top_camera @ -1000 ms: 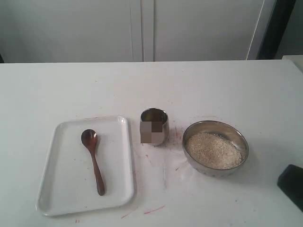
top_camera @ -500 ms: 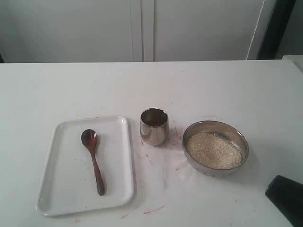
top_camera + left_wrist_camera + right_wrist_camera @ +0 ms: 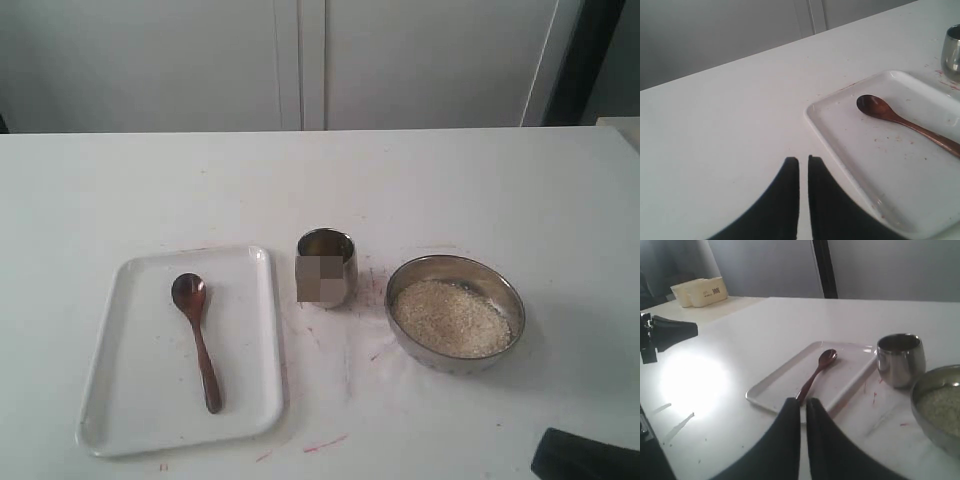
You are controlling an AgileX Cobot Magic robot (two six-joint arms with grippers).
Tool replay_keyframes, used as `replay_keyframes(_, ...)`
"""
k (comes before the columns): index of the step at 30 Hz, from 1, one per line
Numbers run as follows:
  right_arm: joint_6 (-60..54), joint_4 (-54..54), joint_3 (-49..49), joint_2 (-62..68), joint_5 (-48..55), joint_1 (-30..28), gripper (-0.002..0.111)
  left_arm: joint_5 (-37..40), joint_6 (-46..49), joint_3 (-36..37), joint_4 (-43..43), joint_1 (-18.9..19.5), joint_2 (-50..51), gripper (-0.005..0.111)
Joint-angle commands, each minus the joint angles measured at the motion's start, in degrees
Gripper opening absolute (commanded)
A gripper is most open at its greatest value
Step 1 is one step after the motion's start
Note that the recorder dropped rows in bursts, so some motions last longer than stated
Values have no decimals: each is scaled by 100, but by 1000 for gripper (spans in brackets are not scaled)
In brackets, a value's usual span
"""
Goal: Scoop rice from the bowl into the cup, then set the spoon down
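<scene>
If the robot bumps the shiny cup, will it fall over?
It might tip: the cup is taller than wide, with a rounded bottom. Its smooth shiny steel would probably slide on the table and could slip in a grip. No rice shows inside, so it is likely light.

My left gripper [image 3: 803, 161] hangs with its two dark fingers [image 3: 782, 200] drawn almost together. Only a thin slit of light shows between the tips, and nothing is held between them. My right gripper [image 3: 803, 401] takes the same pose: black fingers [image 3: 827, 440] side by side, a hairline gap, empty. On each, the outer edges curve inward toward the tips. From the exterior camera, my right arm [image 3: 590, 458] shows only as a dark, rounded shape low in the right corner, cut off by the frame's edge. Which part of it this is, I cannot tell.
</scene>
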Motion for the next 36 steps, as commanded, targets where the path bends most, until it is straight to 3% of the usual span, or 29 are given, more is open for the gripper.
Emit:
replay_keyframes(1,142,10,30,-31,691,-26,5,17,2,-31,0,9,4,14)
replay_keyframes(8,429,-15,30,-31,1154,-26,5,17,2,-31,0,9,4,14)
replay_keyframes(16,-782,-165,30,-31,1154,-26,5,17,2,-31,0,9,4,14)
replay_keyframes(36,-782,-165,30,-31,1154,-26,5,17,2,-31,0,9,4,14)
